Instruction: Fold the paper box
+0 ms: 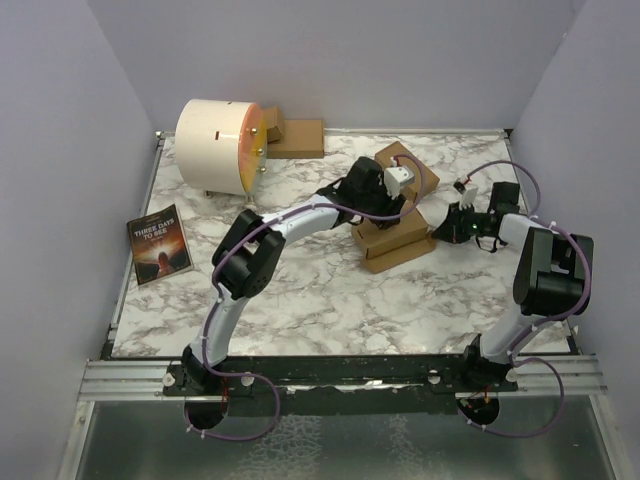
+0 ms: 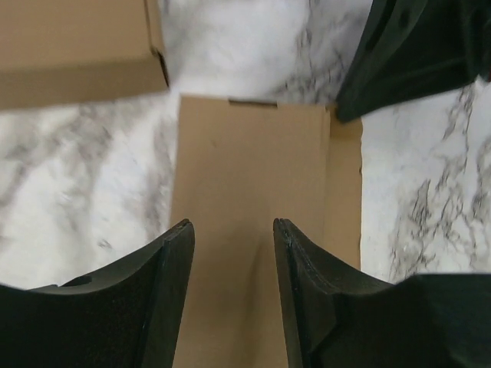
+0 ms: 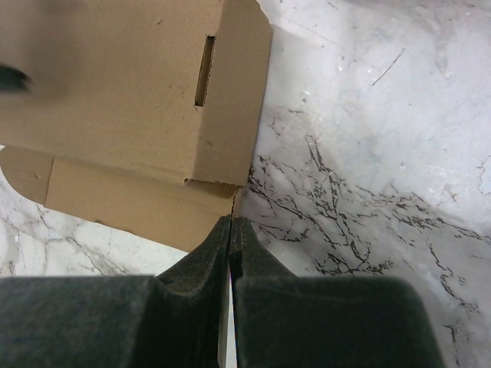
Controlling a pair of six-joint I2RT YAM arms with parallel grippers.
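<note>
The paper box (image 1: 393,240), light, creasable cardboard best taken by a flap edge, lay at 3 o'clock of the worktop's (image 1: 300,300) middle, with the left hand (image 2: 232,224) spread above it and the right hand (image 3: 232,221) pressed together at its flap.

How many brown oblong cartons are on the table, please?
3: the paper box mid-table under the left gripper, a twin carton just behind it, and one at the back beside the white drum; the arm may hide more.

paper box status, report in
left gripper open above paper box. right gripper shut at its corner. box formed, one flap lying out. second carton close beside.
</note>
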